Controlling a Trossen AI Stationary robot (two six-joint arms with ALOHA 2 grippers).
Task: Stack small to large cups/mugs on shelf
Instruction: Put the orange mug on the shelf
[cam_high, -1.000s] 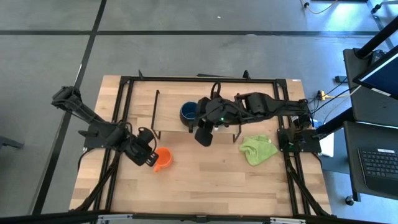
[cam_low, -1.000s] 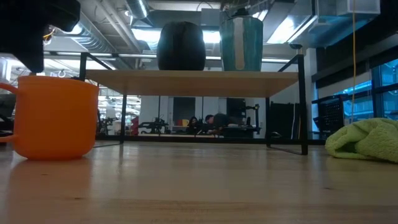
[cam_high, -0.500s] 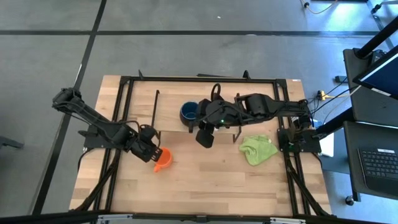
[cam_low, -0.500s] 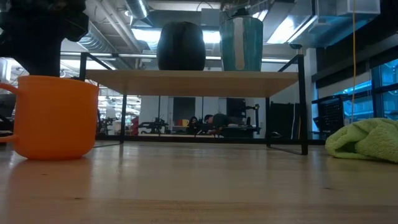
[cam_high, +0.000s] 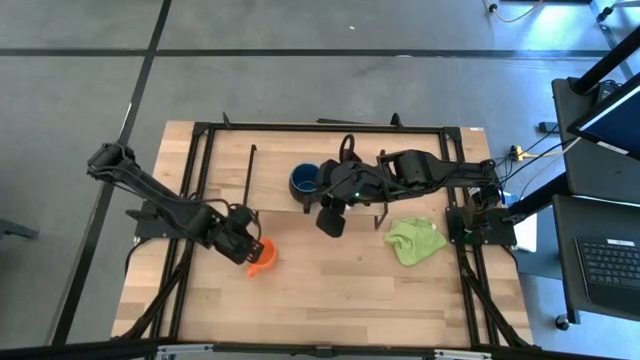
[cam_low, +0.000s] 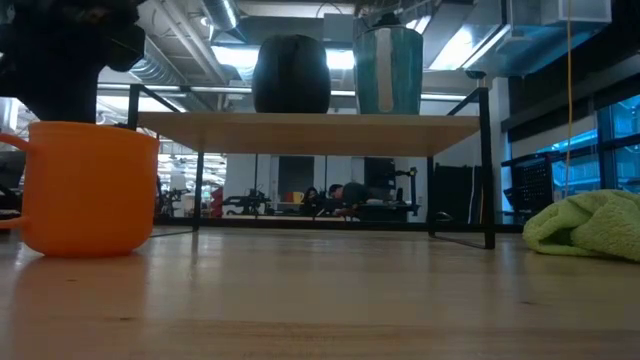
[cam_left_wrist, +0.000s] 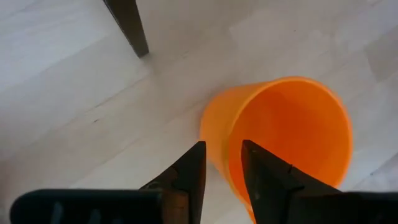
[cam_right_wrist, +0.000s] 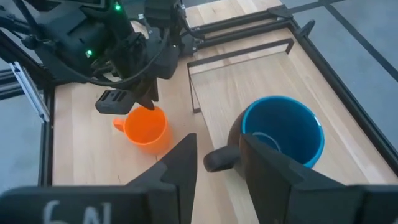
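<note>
2 open fingers of the left tool (cam_left_wrist: 217, 171) straddle the orange mug's (cam_left_wrist: 280, 140) rim; close squarely before lifting toward the shelf (cam_high: 275, 175), while the right tool (cam_right_wrist: 214, 155) waits open beside the blue mug (cam_right_wrist: 280, 137).

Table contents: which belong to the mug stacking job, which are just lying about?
Job: orange mug at the left gripper; dark blue mug on the shelf; teal-and-white mug under the right gripper.
Lying about: lime-green cloth.

Orange mug (cam_left_wrist: 283, 134), blue mug (cam_right_wrist: 283, 134), green cloth (cam_high: 416, 240)
</note>
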